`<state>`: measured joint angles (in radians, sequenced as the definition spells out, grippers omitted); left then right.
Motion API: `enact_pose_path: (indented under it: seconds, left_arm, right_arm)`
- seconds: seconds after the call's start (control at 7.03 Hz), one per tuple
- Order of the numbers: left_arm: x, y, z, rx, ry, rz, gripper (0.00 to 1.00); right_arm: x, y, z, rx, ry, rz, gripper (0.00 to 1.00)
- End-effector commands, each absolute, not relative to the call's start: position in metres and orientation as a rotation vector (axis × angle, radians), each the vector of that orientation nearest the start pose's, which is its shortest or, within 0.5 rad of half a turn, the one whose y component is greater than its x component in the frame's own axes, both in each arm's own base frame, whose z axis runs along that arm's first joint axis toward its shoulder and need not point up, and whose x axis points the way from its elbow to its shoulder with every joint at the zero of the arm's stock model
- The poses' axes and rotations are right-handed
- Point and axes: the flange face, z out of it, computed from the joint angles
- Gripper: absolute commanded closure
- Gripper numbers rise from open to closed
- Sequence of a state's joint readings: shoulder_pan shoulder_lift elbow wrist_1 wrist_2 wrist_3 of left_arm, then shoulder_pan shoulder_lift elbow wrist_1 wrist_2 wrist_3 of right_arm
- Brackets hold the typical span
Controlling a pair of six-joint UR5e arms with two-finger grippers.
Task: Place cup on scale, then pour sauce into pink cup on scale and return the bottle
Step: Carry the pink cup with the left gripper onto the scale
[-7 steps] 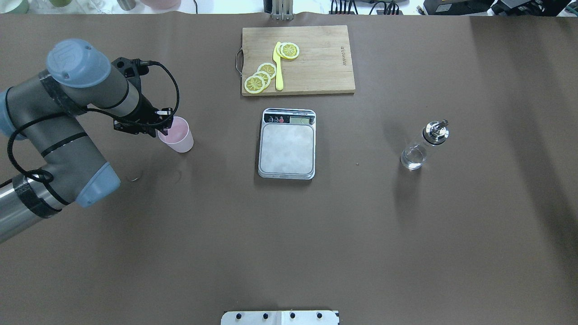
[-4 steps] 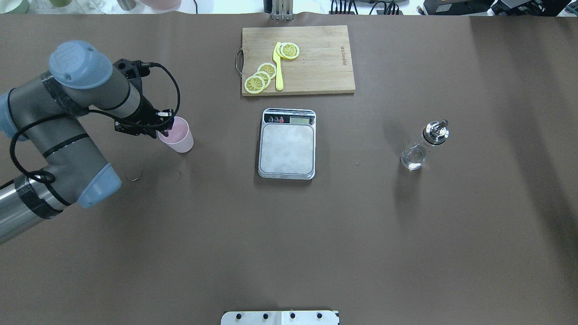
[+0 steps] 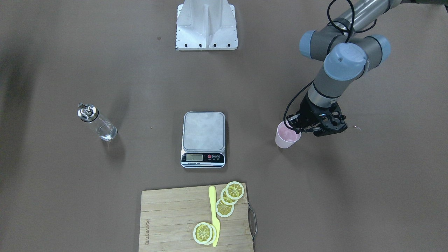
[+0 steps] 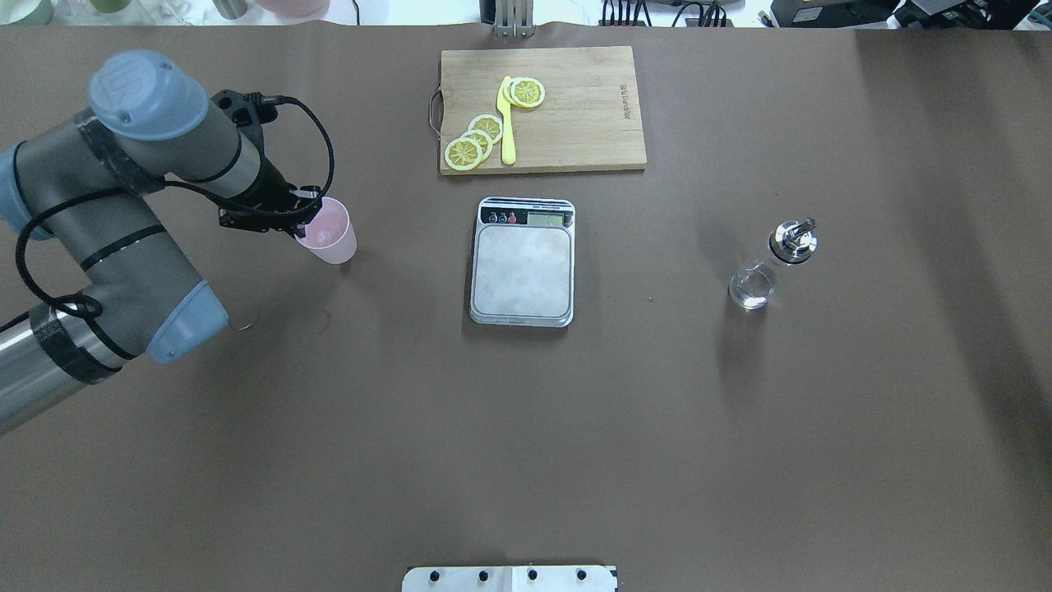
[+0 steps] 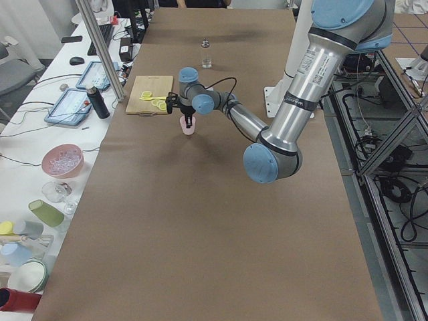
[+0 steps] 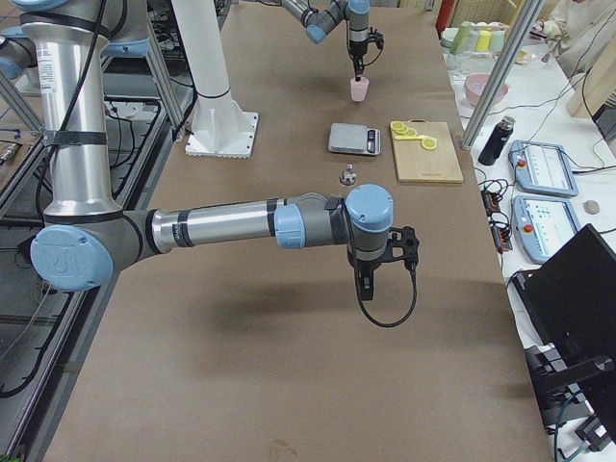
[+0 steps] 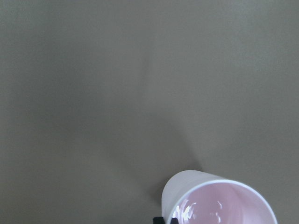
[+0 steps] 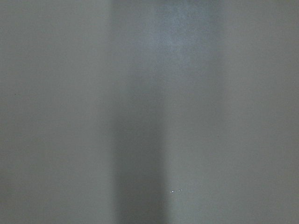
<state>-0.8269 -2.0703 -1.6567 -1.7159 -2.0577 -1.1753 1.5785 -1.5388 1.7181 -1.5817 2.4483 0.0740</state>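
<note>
The pale pink cup [image 4: 330, 234] hangs tilted from my left gripper [image 4: 302, 217], which is shut on the cup's rim at the table's left. It also shows in the front view [image 3: 287, 137] and the left wrist view [image 7: 215, 200], with its shadow on the table beneath. The scale [image 4: 522, 271] lies bare at the centre, to the cup's right. The clear glass bottle [image 4: 764, 271] with a metal spout stands right of the scale. My right gripper [image 6: 369, 286] shows only in the right side view, over bare table; I cannot tell if it is open.
A wooden cutting board [image 4: 575, 115] with lemon slices [image 4: 477, 140] and a yellow knife [image 4: 506, 123] lies behind the scale. The robot's white base plate [image 3: 206, 24] is at the near edge. Brown table stretches between cup and scale.
My left gripper has risen with the cup and shifted slightly toward the far side and right. The scale and bottle have not moved.
</note>
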Motion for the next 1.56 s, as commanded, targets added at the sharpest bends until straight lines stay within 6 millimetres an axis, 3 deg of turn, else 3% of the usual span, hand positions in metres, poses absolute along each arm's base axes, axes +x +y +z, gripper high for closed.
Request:
enact_pose_path:
  seconds: [0.0, 0.28, 0.71, 0.85, 1.0, 1.42]
  left_arm:
    - [0.38, -0.562, 0.243, 0.0, 0.864, -0.244, 1.0]
    - [0.389, -0.564, 0.179, -0.044, 0.892, -0.352, 1.0]
    - [0.46, -0.523, 0.118, -0.14, 0.936, -0.404, 1.0]
    - [0.488, -0.52, 0.111, -0.151, 0.915, -0.416, 1.0]
    - [0.519, -0.506, 0.12, -0.117, 0.881, -0.409, 1.0]
    - [0.549, -0.517, 0.127, -0.118, 0.892, -0.417, 1.0]
  right_arm:
    - [0.06, -0.516, 0.543, 0.163, -0.886, -0.014, 0.0]
    - [0.058, -0.524, 0.529, 0.184, -0.893, -0.028, 0.0]
    - [0.052, -0.523, 0.523, 0.194, -0.885, -0.044, 0.0]
    - [0.051, -0.523, 0.52, 0.198, -0.889, -0.048, 0.0]
    - [0.051, -0.523, 0.517, 0.201, -0.894, -0.05, 0.0]
    - [0.049, -0.523, 0.516, 0.202, -0.893, -0.056, 0.0]
